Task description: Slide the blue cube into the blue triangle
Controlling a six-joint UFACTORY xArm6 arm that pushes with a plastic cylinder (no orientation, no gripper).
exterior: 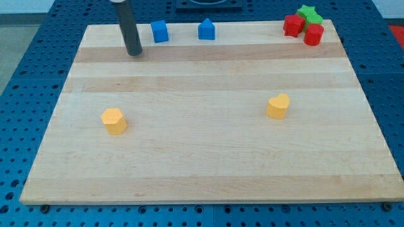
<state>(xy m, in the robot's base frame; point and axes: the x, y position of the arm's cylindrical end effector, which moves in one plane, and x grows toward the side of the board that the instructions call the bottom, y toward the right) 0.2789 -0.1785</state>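
Observation:
The blue cube (pixel 160 31) sits near the board's top edge, left of centre. The blue triangle (pixel 206 29) sits to its right, about a block's width and a half away, also near the top edge. My tip (pixel 134 53) rests on the board just left of and slightly below the blue cube, apart from it. The dark rod rises from the tip to the view's top.
A yellow hexagonal block (pixel 114 120) lies at the lower left and a yellow heart-shaped block (pixel 278 106) at the right of centre. Two red blocks (pixel 293 25) (pixel 314 34) and a green star (pixel 308 13) cluster at the top right corner. The wooden board (pixel 202 164) lies on a blue pegboard.

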